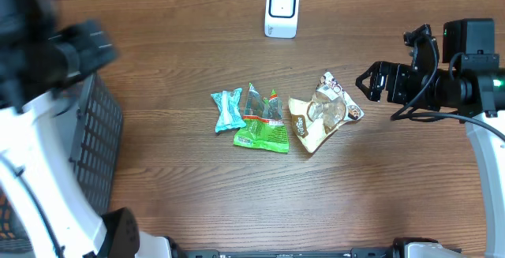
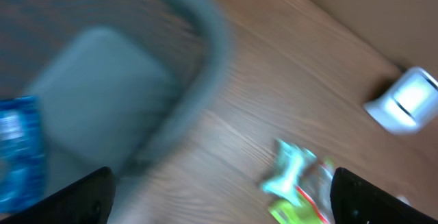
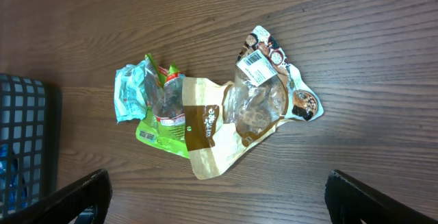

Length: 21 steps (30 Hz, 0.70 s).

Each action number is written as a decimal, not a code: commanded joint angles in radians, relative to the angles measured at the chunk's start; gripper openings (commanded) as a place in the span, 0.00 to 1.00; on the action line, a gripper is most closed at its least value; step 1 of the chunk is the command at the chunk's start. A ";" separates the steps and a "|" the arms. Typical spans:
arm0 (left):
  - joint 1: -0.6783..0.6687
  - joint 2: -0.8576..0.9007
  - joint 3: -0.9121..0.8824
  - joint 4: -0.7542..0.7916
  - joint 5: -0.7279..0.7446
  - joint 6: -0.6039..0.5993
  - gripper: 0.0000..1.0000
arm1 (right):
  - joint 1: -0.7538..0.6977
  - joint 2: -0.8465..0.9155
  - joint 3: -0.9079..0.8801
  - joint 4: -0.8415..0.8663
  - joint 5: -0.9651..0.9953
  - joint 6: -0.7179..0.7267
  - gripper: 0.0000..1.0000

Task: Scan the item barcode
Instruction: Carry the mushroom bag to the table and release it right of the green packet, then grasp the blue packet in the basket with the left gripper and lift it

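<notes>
- Wooden table [image 1: 181,187]; grey mesh basket [image 1: 99,132] at its left edge.
- My left gripper [image 2: 222,200] over basket: jaws wide, empty.
- My right gripper [image 3: 219,196]: wide open, empty.
- Brown snack bag [image 3: 205,125] mid-table, barcode label up, overlapping green packet [image 3: 161,131].
- White scanner [image 1: 282,10] at far edge.
- Blue packet [image 2: 17,148] inside basket.

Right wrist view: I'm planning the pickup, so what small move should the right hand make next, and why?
Probably lower the right hand onto the clear cookie bag. The hand is open and empty, the bag lies centred in its wrist view, and its barcode label faces up, apart from the scanner.
</notes>
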<state>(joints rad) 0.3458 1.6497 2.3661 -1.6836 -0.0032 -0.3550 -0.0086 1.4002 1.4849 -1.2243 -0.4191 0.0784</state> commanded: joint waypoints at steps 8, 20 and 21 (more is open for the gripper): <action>0.509 -0.082 -0.308 0.061 -0.026 0.115 0.91 | 0.002 -0.001 0.011 -0.013 -0.001 -0.002 1.00; 0.635 -0.058 -0.765 0.408 -0.033 0.148 0.87 | 0.002 -0.001 0.011 0.002 -0.001 -0.035 1.00; 0.635 -0.058 -0.811 0.445 -0.077 0.156 0.88 | 0.002 -0.001 0.011 0.004 -0.001 -0.035 1.00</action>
<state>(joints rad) 0.9855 1.5936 1.6447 -1.2877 -0.0105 -0.2455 -0.0086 1.4002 1.4849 -1.2289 -0.4187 0.0555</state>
